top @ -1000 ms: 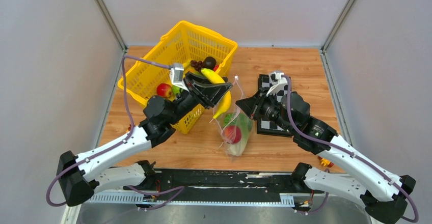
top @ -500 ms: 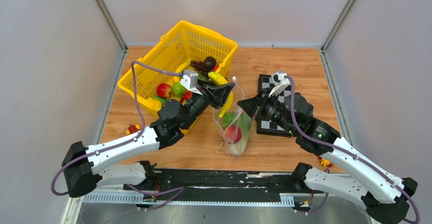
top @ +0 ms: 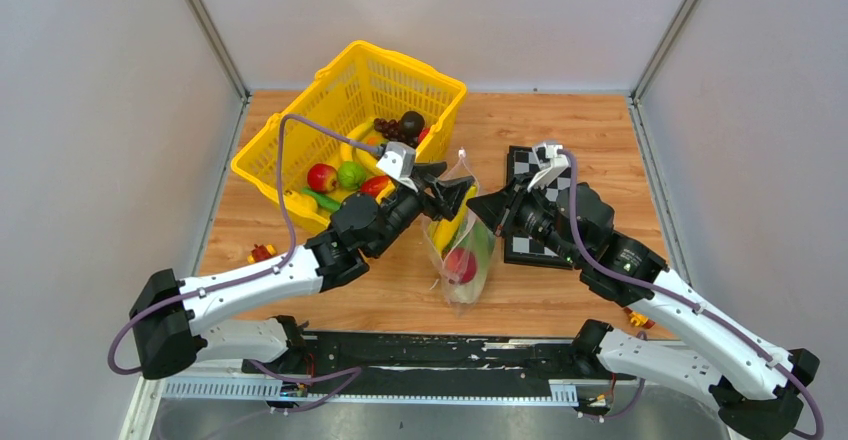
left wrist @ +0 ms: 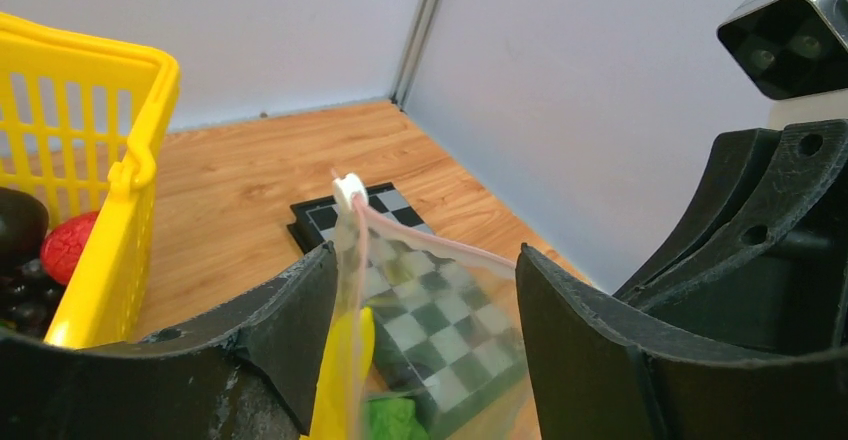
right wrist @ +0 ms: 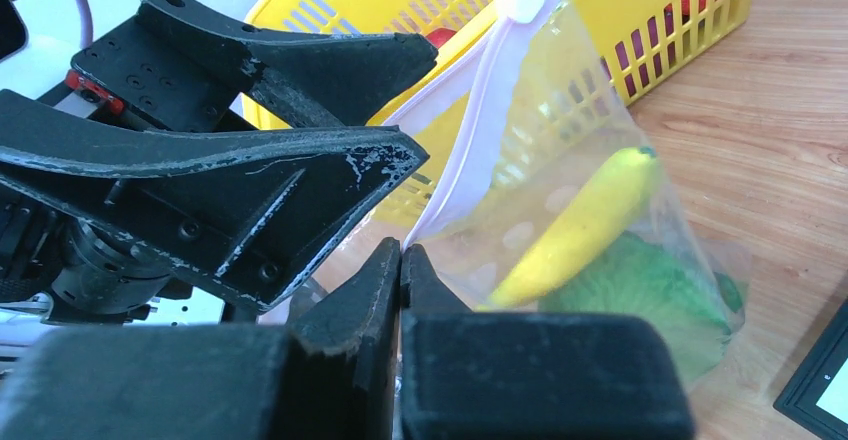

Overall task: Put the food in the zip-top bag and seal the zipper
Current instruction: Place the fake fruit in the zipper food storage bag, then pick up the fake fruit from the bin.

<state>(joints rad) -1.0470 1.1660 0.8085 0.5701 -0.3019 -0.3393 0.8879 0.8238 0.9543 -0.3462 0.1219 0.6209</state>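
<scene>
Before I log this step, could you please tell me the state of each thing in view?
bag, mouth open, rim held up
zipper, unsealed
banana, inside bag
lettuce, inside bag
left gripper, open at bag mouth
right gripper, shut on bag edge
basket, holding fruit

My right gripper (right wrist: 402, 258) is clamped tight on the zip-top bag (right wrist: 590, 120), right at the low end of the pink zipper (right wrist: 470, 140). Inside, just ahead, a banana (right wrist: 580, 222) leans over the lettuce (right wrist: 650, 295). The left gripper (right wrist: 425, 105) gapes off to my left, with the yellow basket (right wrist: 690, 10) behind.
</scene>
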